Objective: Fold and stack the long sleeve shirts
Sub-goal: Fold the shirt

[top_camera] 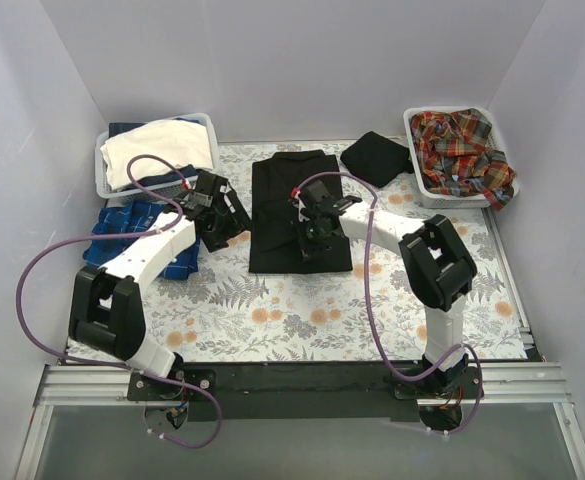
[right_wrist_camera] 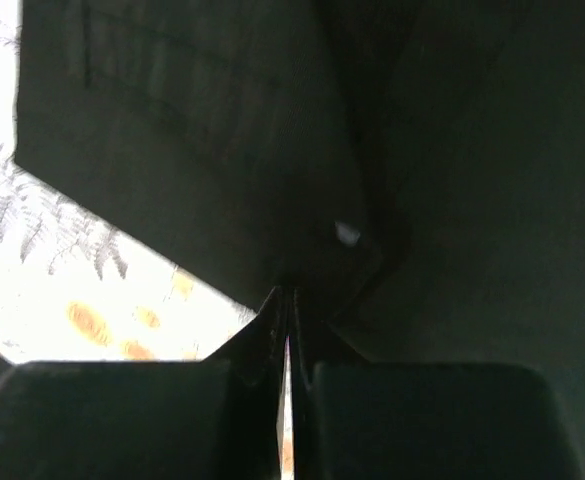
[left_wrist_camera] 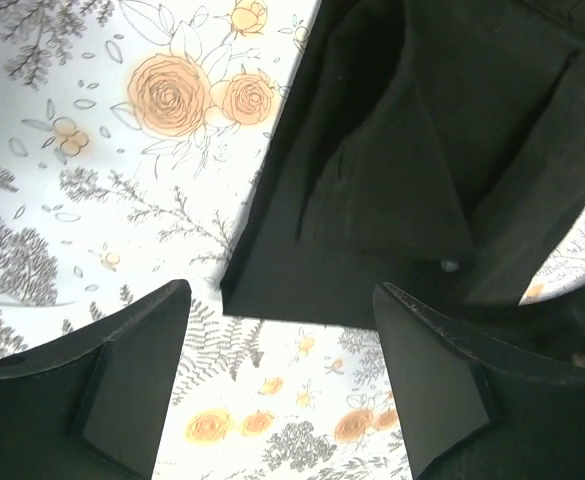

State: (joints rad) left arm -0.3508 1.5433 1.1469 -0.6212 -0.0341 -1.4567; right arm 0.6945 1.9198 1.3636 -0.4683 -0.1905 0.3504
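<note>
**While the left gripper gapes, the right pinches the black shirt**

Where the table meets the far-left corner, a white slatted basket [top_camera: 208, 122] holds a soft cream cloth [top_camera: 160, 148]. Just in front of it, a blue-and-white checked shirt [top_camera: 132, 235] lies rumpled on the floral tablecloth [top_camera: 302, 310]. The left gripper [left_wrist_camera: 280, 300] hovers over the left edge of the black shirt [top_camera: 297, 205], its fingers wide apart with nothing between them. The shirt is matte and folded into a neat rectangle at the table's centre, one small pale button [left_wrist_camera: 450, 265] showing at an overlapping flap. The right gripper [right_wrist_camera: 287, 300] sits on its lower middle, fingers pressed nearly together on a pinch of the dark fabric, creases converging at the tips. A separate black cloth [top_camera: 375, 157] lies folded beyond. A second white basket [top_camera: 417, 113] at far right holds crumpled red-orange plaid shirts [top_camera: 462, 150], some cloth spilling over its rim.
</note>
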